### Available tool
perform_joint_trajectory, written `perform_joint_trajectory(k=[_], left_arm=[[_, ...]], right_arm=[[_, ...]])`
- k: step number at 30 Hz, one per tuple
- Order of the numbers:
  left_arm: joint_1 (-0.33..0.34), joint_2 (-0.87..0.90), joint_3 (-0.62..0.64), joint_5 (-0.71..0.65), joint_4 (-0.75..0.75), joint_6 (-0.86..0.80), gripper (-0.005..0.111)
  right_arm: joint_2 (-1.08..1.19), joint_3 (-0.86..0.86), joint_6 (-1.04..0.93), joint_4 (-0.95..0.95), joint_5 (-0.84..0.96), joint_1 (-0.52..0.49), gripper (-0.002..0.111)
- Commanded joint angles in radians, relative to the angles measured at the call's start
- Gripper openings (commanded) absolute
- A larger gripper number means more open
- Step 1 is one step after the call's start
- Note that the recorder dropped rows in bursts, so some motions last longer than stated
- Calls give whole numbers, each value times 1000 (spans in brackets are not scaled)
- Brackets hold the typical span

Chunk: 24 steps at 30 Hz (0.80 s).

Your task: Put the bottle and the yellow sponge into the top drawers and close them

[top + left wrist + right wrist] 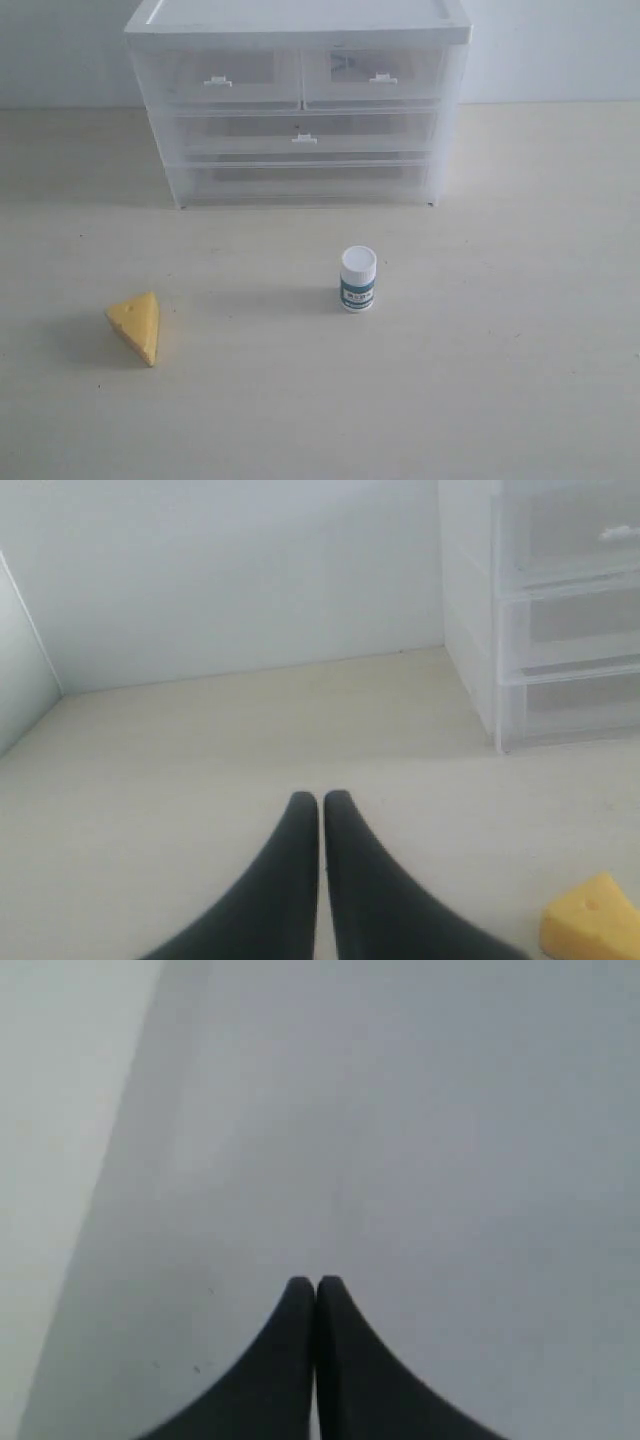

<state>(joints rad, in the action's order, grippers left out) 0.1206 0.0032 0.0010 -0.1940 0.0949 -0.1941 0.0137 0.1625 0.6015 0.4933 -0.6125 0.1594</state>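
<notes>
The bottle (357,279) stands upright mid-table, white cap up, teal label facing me. The yellow sponge (137,325) lies at the front left; its corner also shows in the left wrist view as the sponge (593,921). The two top drawers, left (228,78) and right (372,74), sit pushed in under the unit's white top. Neither arm appears in the exterior view. My left gripper (321,798) is shut on nothing, well above the table, left of the sponge. My right gripper (315,1282) is shut too, facing only a plain grey-white wall.
The drawer unit (298,20) stands at the back centre against a pale wall, with two wider drawers (305,132) below the top pair. In the left wrist view the unit's side (470,610) rises at one edge, and a wall corner (30,630) at the other.
</notes>
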Motion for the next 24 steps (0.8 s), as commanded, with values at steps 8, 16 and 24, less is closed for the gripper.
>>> perform_joint_trajectory(k=[8, 16, 24], left_arm=[[-2, 65, -106, 814, -51, 564, 4], [-2, 854, -358, 886, -761, 1210, 4], [-94, 1751, -606, 1415, -924, 1486, 10]], right_arm=[[811, 192, 216, 340, 169, 1, 0], [1351, 329, 472, 645, 74, 1, 0], [1353, 329, 470, 645, 47, 1, 0]])
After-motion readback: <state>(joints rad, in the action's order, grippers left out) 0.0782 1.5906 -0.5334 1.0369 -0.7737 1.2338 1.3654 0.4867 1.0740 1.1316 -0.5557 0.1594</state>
